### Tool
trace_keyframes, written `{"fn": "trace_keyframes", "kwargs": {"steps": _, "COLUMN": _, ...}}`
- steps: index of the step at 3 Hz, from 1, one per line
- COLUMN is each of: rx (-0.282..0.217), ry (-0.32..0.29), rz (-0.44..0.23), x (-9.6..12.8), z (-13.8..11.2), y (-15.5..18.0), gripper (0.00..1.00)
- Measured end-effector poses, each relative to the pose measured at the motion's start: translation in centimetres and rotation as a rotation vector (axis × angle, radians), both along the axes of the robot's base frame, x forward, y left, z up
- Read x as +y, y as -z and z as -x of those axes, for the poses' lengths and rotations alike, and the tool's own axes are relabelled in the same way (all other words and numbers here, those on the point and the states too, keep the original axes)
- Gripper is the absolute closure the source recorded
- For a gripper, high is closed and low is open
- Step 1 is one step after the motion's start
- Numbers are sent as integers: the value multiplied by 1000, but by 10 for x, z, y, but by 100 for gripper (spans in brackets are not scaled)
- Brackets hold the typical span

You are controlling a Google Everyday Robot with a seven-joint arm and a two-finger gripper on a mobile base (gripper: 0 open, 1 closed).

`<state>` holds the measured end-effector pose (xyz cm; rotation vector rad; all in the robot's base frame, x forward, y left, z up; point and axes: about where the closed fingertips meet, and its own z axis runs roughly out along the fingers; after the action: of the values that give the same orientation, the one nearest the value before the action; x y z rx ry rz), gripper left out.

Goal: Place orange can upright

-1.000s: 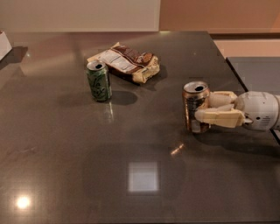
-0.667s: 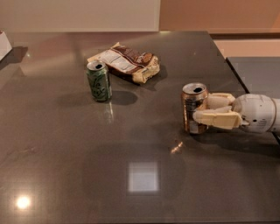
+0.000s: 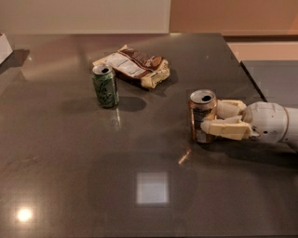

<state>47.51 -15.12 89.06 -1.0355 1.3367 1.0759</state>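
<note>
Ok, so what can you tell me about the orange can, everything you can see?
The orange can is a shiny copper-coloured metal drink can with dark lettering and a silver top. It stands upright on the right side of the dark table. The white gripper reaches in from the right and is opening around it, one finger in front, one behind. Nothing else touches it; the green can stands apart to the left.

Your dark glossy table point(image 3: 70, 153) shows bright light reflections point(image 3: 151, 188) near its front; a pale wall point(image 3: 84, 14) stands behind it, the gripper point(image 3: 210, 117) over its right side.
</note>
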Motion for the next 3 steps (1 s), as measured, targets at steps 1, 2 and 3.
{"fn": "trace_keyframes", "kwargs": {"steps": 1, "rx": -26, "ry": 3, "rz": 10, "x": 4, "z": 1, "y": 1, "gripper": 36}}
{"fn": "trace_keyframes", "kwargs": {"steps": 2, "rx": -31, "ry": 10, "rz": 15, "x": 5, "z": 1, "y": 3, "gripper": 13}}
{"fn": "trace_keyframes", "kwargs": {"steps": 3, "rx": -35, "ry": 15, "rz": 20, "x": 4, "z": 2, "y": 3, "gripper": 0}}
